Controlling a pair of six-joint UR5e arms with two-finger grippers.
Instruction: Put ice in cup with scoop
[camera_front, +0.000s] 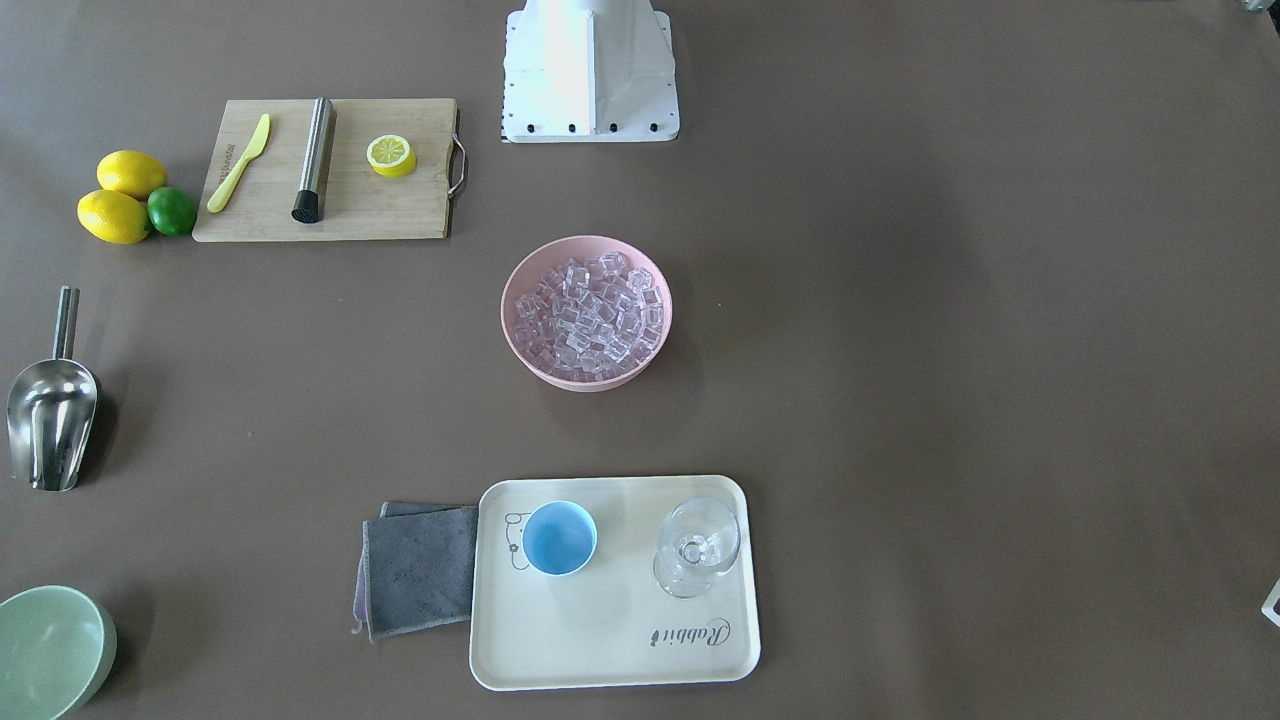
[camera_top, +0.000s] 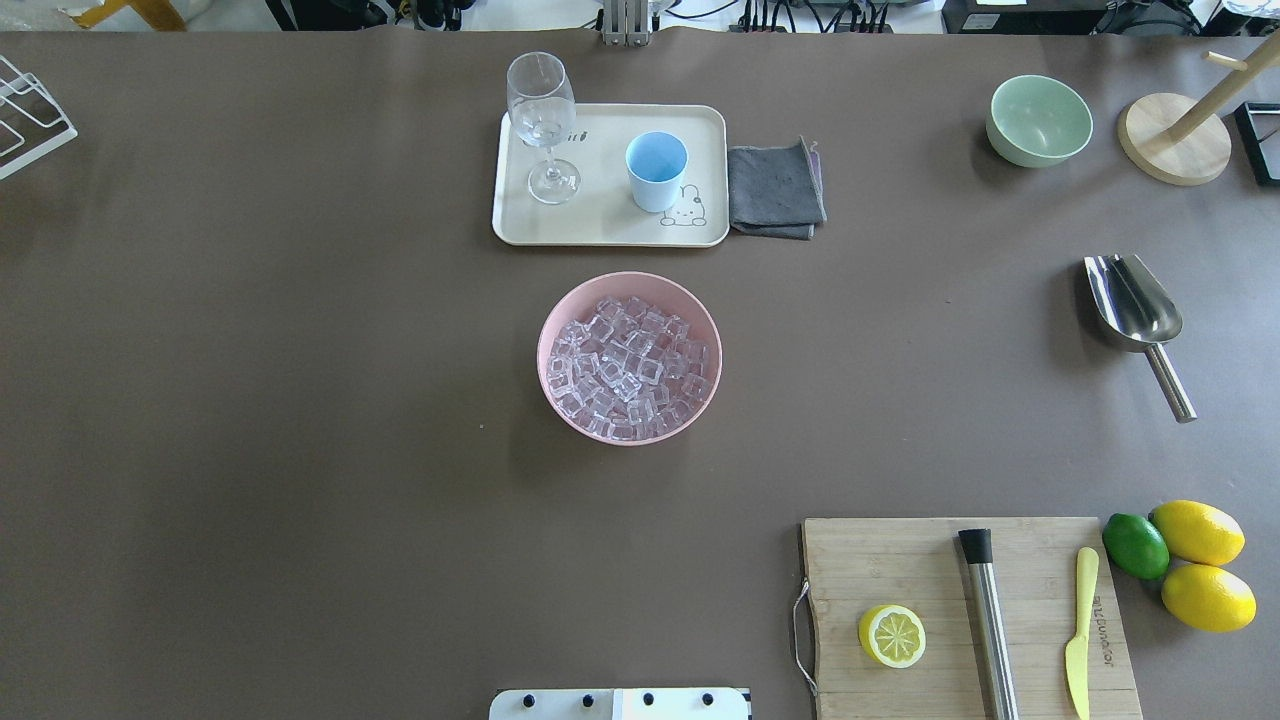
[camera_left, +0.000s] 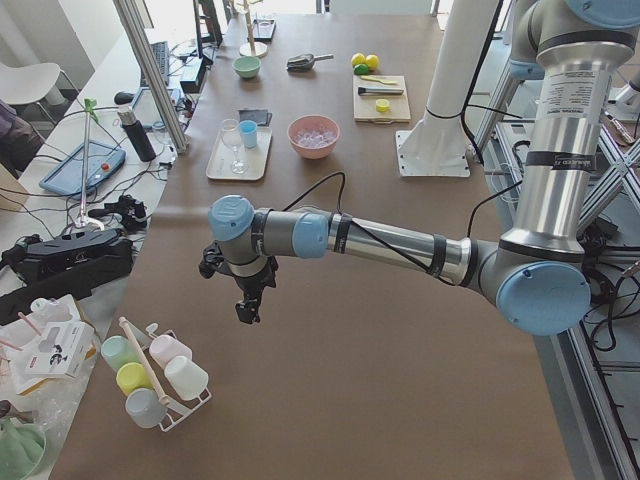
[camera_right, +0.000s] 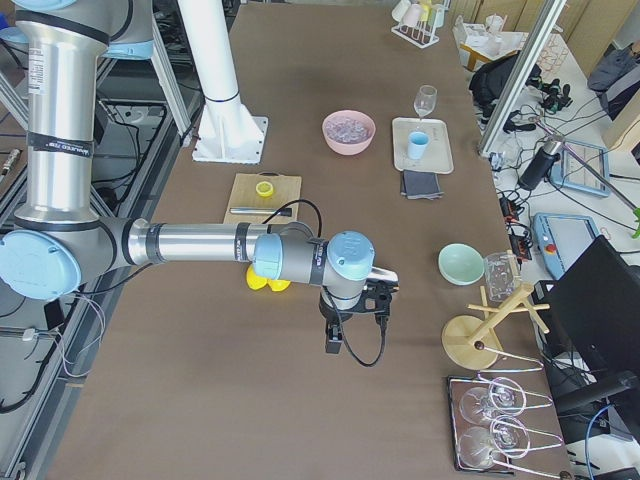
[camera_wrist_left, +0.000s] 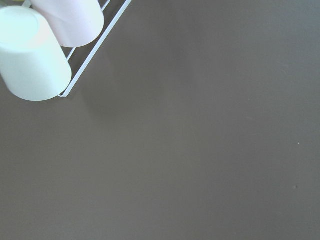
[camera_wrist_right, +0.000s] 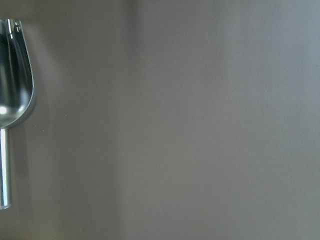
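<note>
round pink bowl (camera_top: 543, 360) full of clear ice cubes (camera_top: 630, 365)
small light-blue cup (camera_top: 656, 172) on cream tray (camera_top: 600, 225), shiny steel scoop (camera_top: 1135, 305) apart; left gripper (camera_left: 246, 312), right gripper (camera_right: 333, 344): both spread.

Ice (camera_top: 628, 365) in bowl (camera_top: 629, 280) — cup (camera_top: 656, 170) on tray (camera_top: 600, 225)

Two robot arms, the left arm (camera_left: 390, 240) and the right arm (camera_right: 190, 243), are built of silver-grey metal tubes joined by rounded housings with pale blue round caps (camera_left: 232, 214). Thin black bands ring the tubes. A black cable (camera_left: 341, 175) loops along each forearm. Each arm ends in black hardware: the left gripper (camera_left: 244, 312) and the right gripper (camera_right: 333, 343). The white base plate (camera_front: 590, 90) carries a row of black screws (camera_front: 572, 128).
</note>
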